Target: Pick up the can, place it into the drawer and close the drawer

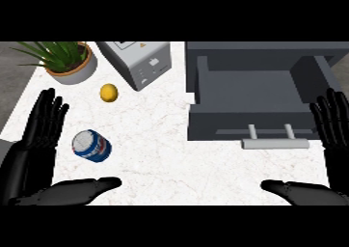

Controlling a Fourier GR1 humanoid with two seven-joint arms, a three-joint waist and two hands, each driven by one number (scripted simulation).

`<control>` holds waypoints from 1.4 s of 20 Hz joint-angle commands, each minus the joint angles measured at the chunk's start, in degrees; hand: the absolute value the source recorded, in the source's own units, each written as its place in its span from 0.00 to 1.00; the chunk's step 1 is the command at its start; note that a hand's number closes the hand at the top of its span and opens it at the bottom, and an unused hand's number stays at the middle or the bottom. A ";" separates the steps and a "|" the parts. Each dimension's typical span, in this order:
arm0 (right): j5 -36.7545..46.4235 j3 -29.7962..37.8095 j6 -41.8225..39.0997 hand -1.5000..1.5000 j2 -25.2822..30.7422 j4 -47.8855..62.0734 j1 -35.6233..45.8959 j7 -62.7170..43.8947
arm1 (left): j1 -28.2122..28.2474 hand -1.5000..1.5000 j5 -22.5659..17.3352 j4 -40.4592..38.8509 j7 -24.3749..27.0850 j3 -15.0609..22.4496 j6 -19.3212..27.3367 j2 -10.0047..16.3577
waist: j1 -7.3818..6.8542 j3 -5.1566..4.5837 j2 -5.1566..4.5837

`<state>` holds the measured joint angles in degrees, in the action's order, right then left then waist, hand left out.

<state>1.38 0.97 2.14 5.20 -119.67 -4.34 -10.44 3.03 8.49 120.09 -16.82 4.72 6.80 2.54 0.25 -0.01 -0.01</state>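
Observation:
A blue and white can (91,145) stands upright on the white marble counter (170,159) at the left. My left hand (35,140) stands open just left of it, fingers straight up, thumb below the can, not touching it. The grey drawer (252,94) is pulled open at the right, its inside bare, with a light grey handle (275,143) at its front. My right hand (337,130) is open at the right edge, beside the drawer's front corner, thumb low.
A yellow lemon (109,92) lies behind the can. A potted green plant (67,60) stands at the back left. A grey toaster-like box (138,61) sits between the plant and the drawer. The counter's left edge runs close to my left hand.

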 commanded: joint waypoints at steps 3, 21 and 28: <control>-0.30 0.80 -0.60 0.00 -0.28 -2.74 -4.34 -2.41 | 3.60 0.00 1.66 7.26 -7.54 1.03 -0.44 0.63 | -0.24 0.01 0.10; -3.70 7.90 -6.81 0.00 -0.51 4.31 -6.97 7.63 | -2.23 0.00 -2.15 -1.14 -7.09 -6.46 0.84 -0.15 | -0.19 0.01 0.02; -4.23 8.41 -9.63 0.00 -1.39 1.57 -10.88 8.16 | -1.74 0.00 -0.14 -9.05 -0.99 -4.86 2.26 -1.91 | -0.10 0.01 0.04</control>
<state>-3.25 8.87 -6.72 4.40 -118.53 -14.69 -2.80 2.34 7.75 113.19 -18.37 -0.21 8.51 0.97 0.16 -0.01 0.03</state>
